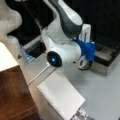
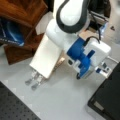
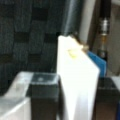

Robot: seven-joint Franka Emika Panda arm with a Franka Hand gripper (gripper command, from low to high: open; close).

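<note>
My pincer grips a white block between dark fingers; I'd keep it squarely clamped above the worktop.

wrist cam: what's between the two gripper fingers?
A white slab stands upright between the gripper's dark fingers, with no gap visible on either side. The wrist view shows this.

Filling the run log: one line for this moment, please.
gripper: shut on white block | near: dark tray | white box on table
</note>
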